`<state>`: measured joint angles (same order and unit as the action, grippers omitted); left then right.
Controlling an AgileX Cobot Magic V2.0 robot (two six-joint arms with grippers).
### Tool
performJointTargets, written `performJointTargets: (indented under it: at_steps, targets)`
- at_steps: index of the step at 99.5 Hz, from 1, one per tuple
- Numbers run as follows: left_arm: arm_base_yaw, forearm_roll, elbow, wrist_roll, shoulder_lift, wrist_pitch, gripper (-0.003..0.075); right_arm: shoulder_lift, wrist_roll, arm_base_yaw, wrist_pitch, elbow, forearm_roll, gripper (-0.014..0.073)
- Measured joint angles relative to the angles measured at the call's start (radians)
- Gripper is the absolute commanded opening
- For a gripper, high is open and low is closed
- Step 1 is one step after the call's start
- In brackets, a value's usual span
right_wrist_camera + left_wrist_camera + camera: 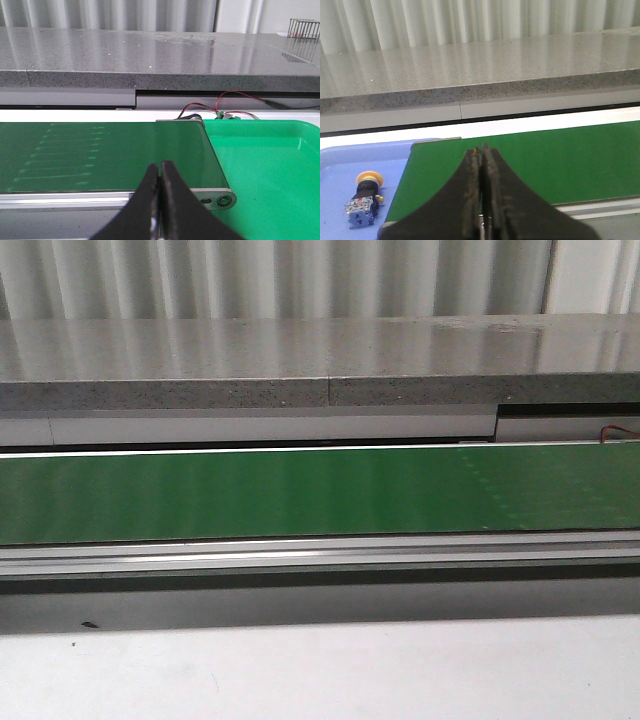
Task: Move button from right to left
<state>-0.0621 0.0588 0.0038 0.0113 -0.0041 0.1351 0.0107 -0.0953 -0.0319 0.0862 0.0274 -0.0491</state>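
The button point(364, 200), with a yellow cap, black collar and blue block base, lies on its side in a blue tray point(340, 170) at the left end of the green conveyor belt point(545, 155). It shows only in the left wrist view. My left gripper point(481, 149) is shut and empty, over the belt to the right of the button. My right gripper point(160, 164) is shut and empty, over the belt's right end point(100, 155). Neither gripper shows in the front view, where the belt point(320, 490) is bare.
A green tray point(270, 170) sits at the belt's right end, with nothing in the part in view. Red wires point(220, 100) run behind it. A grey stone ledge point(320, 370) runs along the far side of the belt. A white table surface point(320, 670) lies in front.
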Motion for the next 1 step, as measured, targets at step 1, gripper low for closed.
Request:
performJointTargets:
  at_steps: [1]
  targets:
    - [0.0,0.0,0.0,0.0,0.0,0.0,-0.002,0.0,0.0,0.0,0.0,0.0,0.0,-0.0068]
